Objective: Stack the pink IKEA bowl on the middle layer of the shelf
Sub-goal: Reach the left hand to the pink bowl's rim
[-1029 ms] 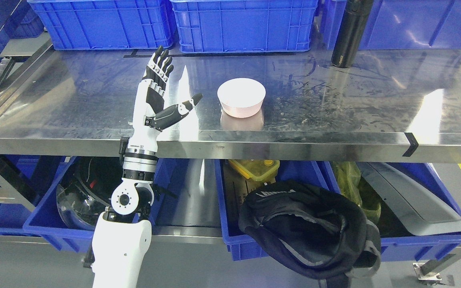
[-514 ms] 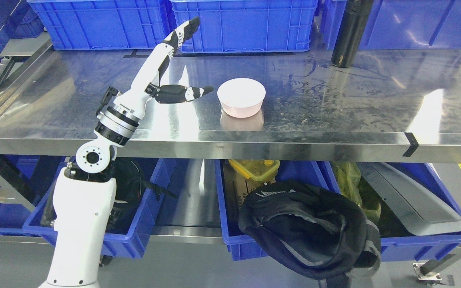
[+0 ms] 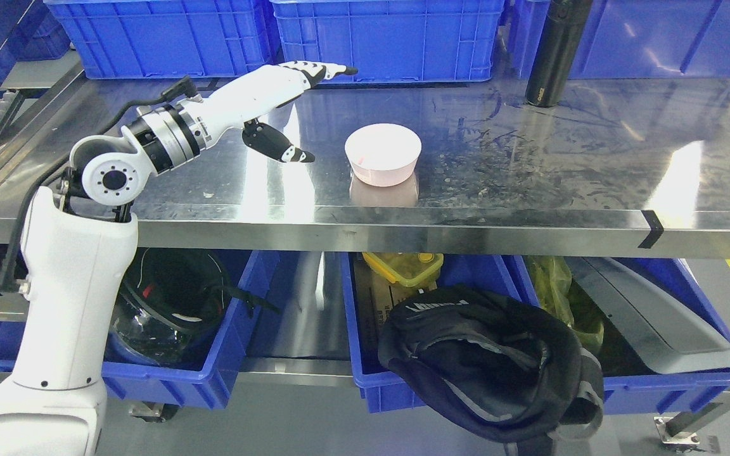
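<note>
A pink bowl (image 3: pixel 383 154) stands upright on the steel shelf (image 3: pixel 530 183), near its middle. My left hand (image 3: pixel 314 107) is above the shelf just left of the bowl, open and empty. Its fingers (image 3: pixel 320 68) stretch out to the right, behind and above the bowl's left side. Its thumb (image 3: pixel 279 145) points down and right, apart from the bowl. The left arm (image 3: pixel 105 183) comes in from the lower left. The right arm is not in view.
Blue crates (image 3: pixel 377 38) line the back of the shelf. A black bottle (image 3: pixel 552 54) stands at the back right. Below the shelf, blue bins hold a helmet (image 3: pixel 168 310), a black bag (image 3: pixel 485 361) and yellow boxes (image 3: pixel 403 266).
My left arm has swung up and to the left. The hand has turned from pointing up to pointing right, level over the shelf, reaching toward the bowl. The bowl has not moved.
</note>
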